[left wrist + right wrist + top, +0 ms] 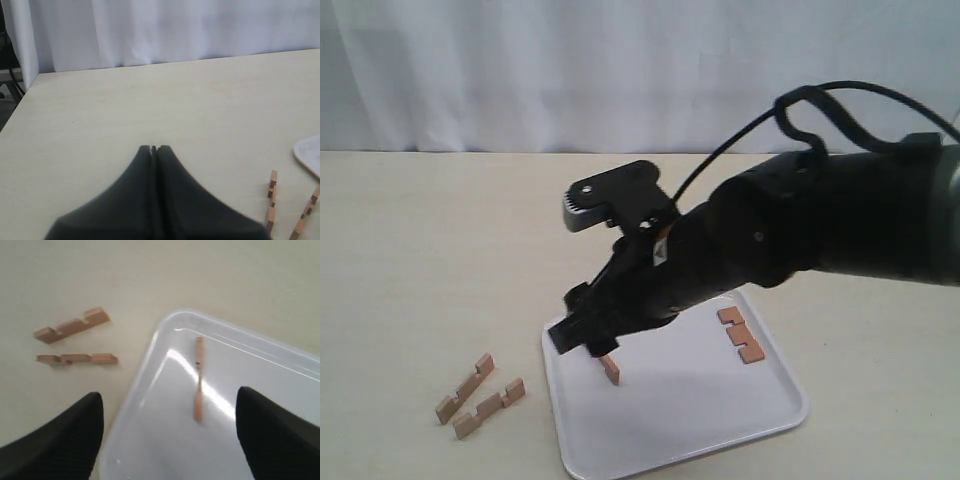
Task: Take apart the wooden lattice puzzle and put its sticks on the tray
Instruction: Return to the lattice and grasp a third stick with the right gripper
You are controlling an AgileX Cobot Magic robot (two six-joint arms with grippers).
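Note:
No assembled lattice shows; its four sticks lie apart. Two notched sticks (464, 388) (489, 407) rest on the table left of the white tray (720, 425). On the tray lie one stick (610, 369) near its left side and another (741, 334) at its right. My right gripper (585, 340) hangs open just above the left one, empty; the stick (199, 385) lies ahead of the fingertips (168, 395), apart from them. The table sticks (72, 326) (77, 359) show beside the tray rim (159, 337). My left gripper (154, 148) is shut and empty over bare table.
The left wrist view shows the two table sticks (271, 200) (306, 212) and a tray corner (310, 155) off to one side. A white curtain hangs behind the table. The right arm's black cable loops above its wrist.

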